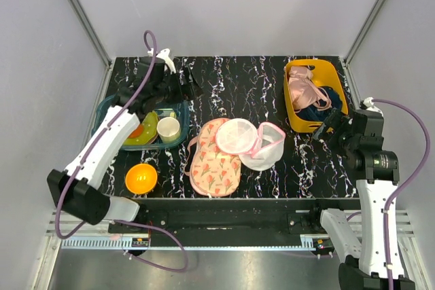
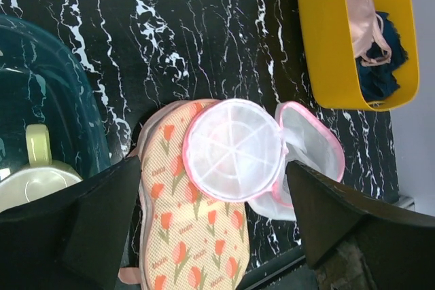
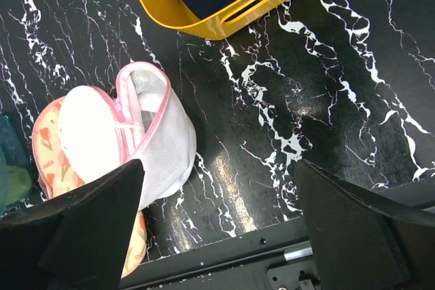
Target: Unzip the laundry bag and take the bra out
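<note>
The laundry bag [image 1: 266, 147] lies unzipped in the middle of the table, its round white mesh lid [image 2: 231, 151] flipped over onto a floral pad. Its pink-trimmed mouth [image 3: 146, 110] gapes and I see nothing inside. The pale pink bra [image 1: 303, 89] lies in the yellow basket [image 1: 293, 110] at the back right, also seen from the left wrist [image 2: 360, 11]. My left gripper [image 1: 180, 85] hangs open high over the back left; its view looks down on the bag between the jaws [image 2: 212, 164]. My right gripper [image 1: 329, 127] is open and empty, just in front of the basket [image 3: 219, 164].
A dark navy garment [image 1: 327, 108] shares the basket with the bra. The floral peach pad [image 1: 212, 166] lies under the bag's lid. A teal tray [image 1: 109, 108] at the left holds a cup [image 1: 168, 128] and coloured dishes. An orange bowl [image 1: 141, 178] sits near the front edge.
</note>
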Robot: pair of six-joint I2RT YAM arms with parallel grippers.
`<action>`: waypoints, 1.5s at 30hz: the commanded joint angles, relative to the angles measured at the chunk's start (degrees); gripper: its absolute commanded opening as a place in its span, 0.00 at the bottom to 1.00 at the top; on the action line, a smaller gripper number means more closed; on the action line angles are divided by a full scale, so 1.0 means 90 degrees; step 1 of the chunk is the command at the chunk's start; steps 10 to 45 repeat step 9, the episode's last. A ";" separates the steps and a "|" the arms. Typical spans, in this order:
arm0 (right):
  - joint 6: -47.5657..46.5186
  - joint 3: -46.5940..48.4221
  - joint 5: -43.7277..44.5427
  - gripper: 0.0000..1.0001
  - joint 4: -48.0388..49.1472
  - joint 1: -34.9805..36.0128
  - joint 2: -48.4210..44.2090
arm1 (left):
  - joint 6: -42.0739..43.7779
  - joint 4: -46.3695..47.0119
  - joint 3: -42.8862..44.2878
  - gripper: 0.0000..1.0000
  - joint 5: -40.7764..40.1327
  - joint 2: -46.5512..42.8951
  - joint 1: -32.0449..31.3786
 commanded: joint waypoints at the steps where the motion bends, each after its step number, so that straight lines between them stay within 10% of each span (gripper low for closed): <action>1: -0.0194 0.0247 0.0425 1.00 -0.0011 -0.0001 -0.0054 | 0.0406 -0.0012 -0.0331 0.91 -0.0064 -0.0585 -0.0065; 45: -0.0155 0.0023 0.0280 1.00 0.0193 -0.0001 -0.0024 | 0.0896 -0.0374 -0.0947 0.91 -0.0728 -0.1162 -0.0065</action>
